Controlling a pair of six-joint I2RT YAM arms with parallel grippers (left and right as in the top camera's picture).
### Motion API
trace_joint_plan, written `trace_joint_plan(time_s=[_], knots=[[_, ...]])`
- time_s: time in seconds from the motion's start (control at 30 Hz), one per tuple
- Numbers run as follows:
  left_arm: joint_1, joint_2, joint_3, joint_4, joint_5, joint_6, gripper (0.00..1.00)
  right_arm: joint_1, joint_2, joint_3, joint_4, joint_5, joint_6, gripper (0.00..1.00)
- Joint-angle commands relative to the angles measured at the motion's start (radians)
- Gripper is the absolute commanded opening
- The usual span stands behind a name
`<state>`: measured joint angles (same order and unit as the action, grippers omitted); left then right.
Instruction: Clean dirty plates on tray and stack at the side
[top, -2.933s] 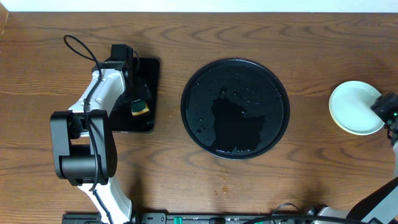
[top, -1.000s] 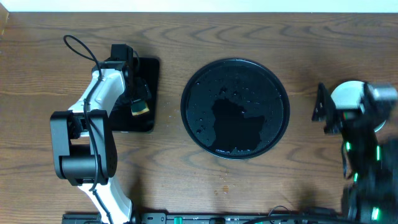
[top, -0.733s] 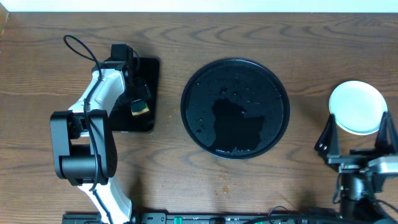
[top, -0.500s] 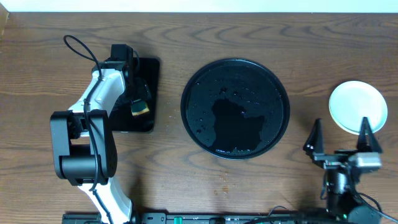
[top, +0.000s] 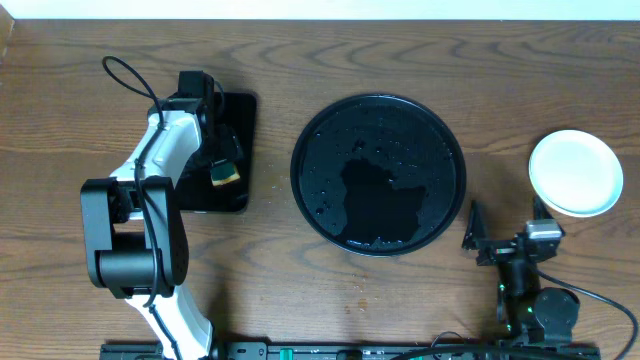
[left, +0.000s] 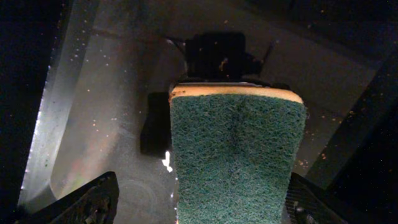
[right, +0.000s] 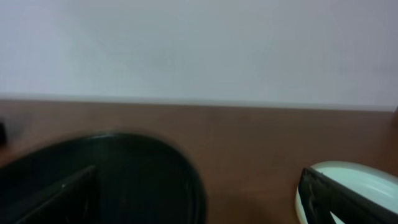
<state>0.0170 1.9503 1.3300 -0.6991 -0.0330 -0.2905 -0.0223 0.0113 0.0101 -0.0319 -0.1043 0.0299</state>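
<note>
The plates (top: 574, 172) are stacked right of the tray (top: 378, 174). The left claw (left: 202, 202), over a sponge (left: 236, 162), and the right claw (top: 505, 228) are held open.

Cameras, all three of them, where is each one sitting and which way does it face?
Overhead: above the table, facing straight down on left arm, right arm, round black tray, pale plate.
Left wrist: on the left arm, facing down at a green sponge between the left fingers.
Right wrist: low near the table, facing level toward the wall; the right fingers frame the bottom corners.
Shared: overhead and right wrist both show the tray and plate.
</note>
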Motion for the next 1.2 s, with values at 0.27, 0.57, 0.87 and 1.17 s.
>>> trace_joint_plan(time_s=[0.27,0.57,0.87,1.17], knots=[[0.002,0.001,-0.005,-0.002,-0.013,0.002,0.84,0.075,-0.006,-0.005,-0.037,0.013,-0.188,0.99],[0.002,0.001,-0.005,-0.002,-0.013,0.002,0.84,0.076,-0.006,-0.005,-0.037,0.025,-0.188,0.99],[0.002,0.001,-0.005,-0.002,-0.013,0.002,0.84,0.076,-0.006,-0.005,-0.037,0.025,-0.188,0.99],[0.002,0.001,-0.005,-0.002,-0.013,0.002,0.84,0.076,-0.006,-0.005,-0.037,0.025,-0.188,0.99]])
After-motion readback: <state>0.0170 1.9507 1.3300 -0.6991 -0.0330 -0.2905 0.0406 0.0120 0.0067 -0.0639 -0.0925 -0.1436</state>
